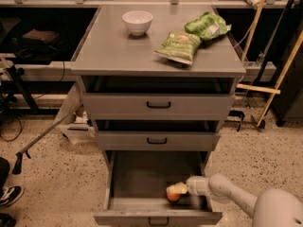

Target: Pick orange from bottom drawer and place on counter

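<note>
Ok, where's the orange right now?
In the camera view, the orange lies in the open bottom drawer, right of centre near its front wall, with the hand right over it.

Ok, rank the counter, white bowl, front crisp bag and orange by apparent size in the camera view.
1. counter
2. front crisp bag
3. white bowl
4. orange, partly hidden under the pincer in the bottom drawer; smallest by what shows.
</note>
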`<state>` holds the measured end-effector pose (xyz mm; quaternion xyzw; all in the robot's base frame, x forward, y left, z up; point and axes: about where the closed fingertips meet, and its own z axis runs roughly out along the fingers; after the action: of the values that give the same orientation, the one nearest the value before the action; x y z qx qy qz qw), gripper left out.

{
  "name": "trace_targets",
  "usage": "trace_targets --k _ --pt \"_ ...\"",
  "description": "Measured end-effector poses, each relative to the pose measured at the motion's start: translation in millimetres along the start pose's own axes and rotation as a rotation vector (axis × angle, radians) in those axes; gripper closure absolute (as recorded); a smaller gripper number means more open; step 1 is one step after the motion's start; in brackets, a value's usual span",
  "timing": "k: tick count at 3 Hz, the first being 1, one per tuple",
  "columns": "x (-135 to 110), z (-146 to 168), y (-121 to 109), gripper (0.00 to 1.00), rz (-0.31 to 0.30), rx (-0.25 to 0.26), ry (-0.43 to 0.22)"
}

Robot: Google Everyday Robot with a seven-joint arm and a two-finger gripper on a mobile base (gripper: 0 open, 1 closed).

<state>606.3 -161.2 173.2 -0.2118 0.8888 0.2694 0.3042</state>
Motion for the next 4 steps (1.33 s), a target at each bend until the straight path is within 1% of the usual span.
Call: trace_targets --k 1,2,3,4 --pt "-1 0 1 0.00 -0.001 0.000 0.000" --pt "6 11 15 0.00 0.063 0.000 0.012" --pt "6 11 15 0.00 0.063 0.000 0.012" --pt "22 24 17 0.00 0.072 -0.057 0.040"
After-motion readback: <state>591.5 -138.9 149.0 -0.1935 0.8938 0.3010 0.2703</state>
